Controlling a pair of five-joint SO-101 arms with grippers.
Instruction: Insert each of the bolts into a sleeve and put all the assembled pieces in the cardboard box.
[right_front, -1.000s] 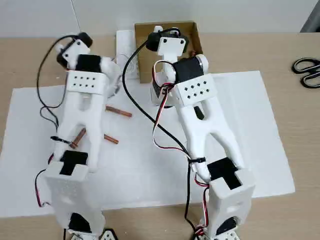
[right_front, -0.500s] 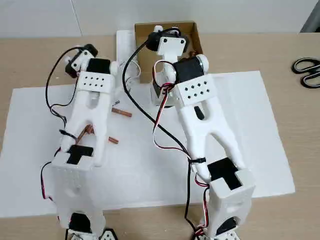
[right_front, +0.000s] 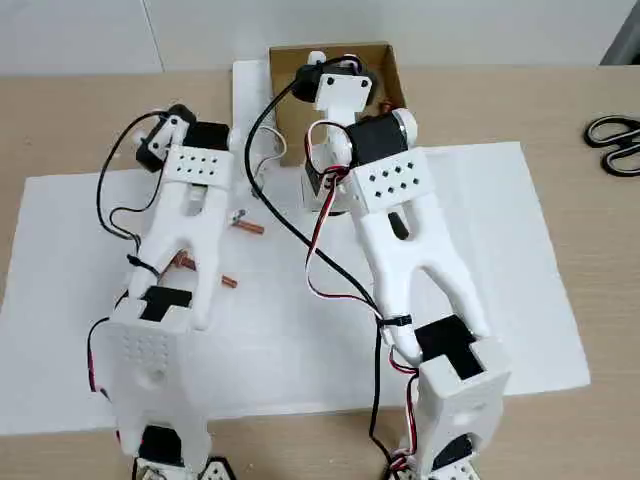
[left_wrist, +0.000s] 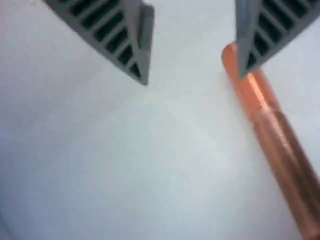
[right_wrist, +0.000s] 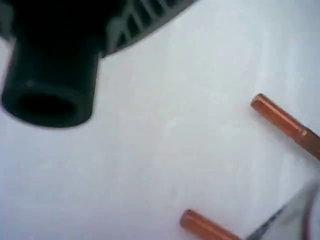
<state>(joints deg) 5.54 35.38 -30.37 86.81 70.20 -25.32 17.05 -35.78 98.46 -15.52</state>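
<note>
In the left wrist view my left gripper (left_wrist: 192, 65) hangs open just above the white paper, nothing between its fingers. A copper bolt (left_wrist: 272, 135) lies right beside one fingertip (left_wrist: 250, 50). From above, that bolt (right_front: 246, 227) lies by the left arm's tip, and two more bolts (right_front: 228, 281) (right_front: 181, 262) lie partly under the left arm. My right gripper (right_front: 330, 200) sits in front of the cardboard box (right_front: 285, 100), shut on a black sleeve (right_wrist: 50, 90) whose open end faces the camera. Two bolts (right_wrist: 285, 122) (right_wrist: 205, 227) lie on the paper beyond it.
A white paper sheet (right_front: 500, 250) covers the middle of the wooden table. Scissors (right_front: 615, 140) lie at the far right edge. Black and red cables (right_front: 285, 215) hang between the two arms.
The left arm has swung right and lowered its gripper toward the bolt nearest the box. The right arm has stayed still.
</note>
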